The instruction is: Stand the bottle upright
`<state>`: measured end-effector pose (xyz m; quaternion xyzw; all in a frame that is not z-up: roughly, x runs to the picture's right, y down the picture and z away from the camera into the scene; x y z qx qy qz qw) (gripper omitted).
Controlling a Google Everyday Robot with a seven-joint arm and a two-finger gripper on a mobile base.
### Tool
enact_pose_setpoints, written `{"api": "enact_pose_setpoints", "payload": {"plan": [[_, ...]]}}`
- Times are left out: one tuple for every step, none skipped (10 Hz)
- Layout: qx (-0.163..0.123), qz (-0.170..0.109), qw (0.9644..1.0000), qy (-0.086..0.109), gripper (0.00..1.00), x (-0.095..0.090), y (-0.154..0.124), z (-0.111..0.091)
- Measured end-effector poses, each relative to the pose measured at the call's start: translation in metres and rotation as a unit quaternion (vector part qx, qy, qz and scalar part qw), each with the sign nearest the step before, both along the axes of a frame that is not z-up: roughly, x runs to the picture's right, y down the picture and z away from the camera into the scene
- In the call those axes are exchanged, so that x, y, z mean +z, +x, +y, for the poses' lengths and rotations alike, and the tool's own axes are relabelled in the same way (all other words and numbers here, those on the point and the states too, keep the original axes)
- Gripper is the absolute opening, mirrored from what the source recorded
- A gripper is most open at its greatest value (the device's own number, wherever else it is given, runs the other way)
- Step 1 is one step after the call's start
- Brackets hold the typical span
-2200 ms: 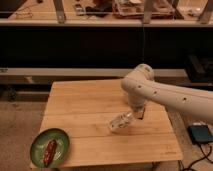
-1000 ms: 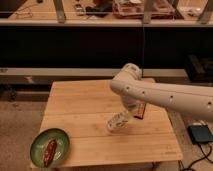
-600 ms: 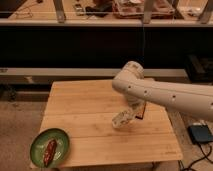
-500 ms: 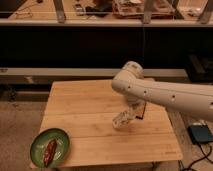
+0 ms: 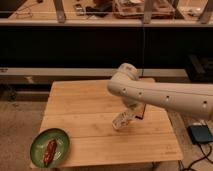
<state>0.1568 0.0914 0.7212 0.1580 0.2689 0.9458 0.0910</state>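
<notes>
A white arm [image 5: 165, 95] reaches in from the right over a wooden desk [image 5: 85, 120]. Its pincer [image 5: 131, 114] hangs low over the right half of the desk, just under the arm's bulky wrist. The bottle [image 5: 121, 120] sits at the pincer — tilted, its lower end toward the desk and its upper end leaning right into the pincer. Whether the pincer is clamped on it or merely against it, I cannot tell; the wrist hides the contact. Whether the bottle's lower end touches the wood is also unclear.

A dark, thin object [image 5: 142, 110] stands just right of the pincer, partly hidden by the arm.

At the desk's front left corner lies a green plate [image 5: 40, 145] with a brownish piece of food [image 5: 50, 150] on it — well apart from the bottle. A blue-grey box [image 5: 201, 134] rests on the floor to the right of the desk.
</notes>
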Motion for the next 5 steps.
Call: {"api": "enact_pose_setpoints", "payload": {"plan": [[-0.002,0.001,1.0,0.0,0.24,0.0003,-0.0013,0.0002],[-0.004,0.001,1.0,0.0,0.24,0.0005,-0.0025,0.0003],[-0.005,0.001,1.0,0.0,0.24,0.0003,-0.0039,0.0003],[-0.006,0.001,1.0,0.001,0.24,-0.0006,-0.005,-0.0005],[-0.004,0.0,1.0,0.0,0.24,-0.0009,-0.0061,-0.0001]]}}
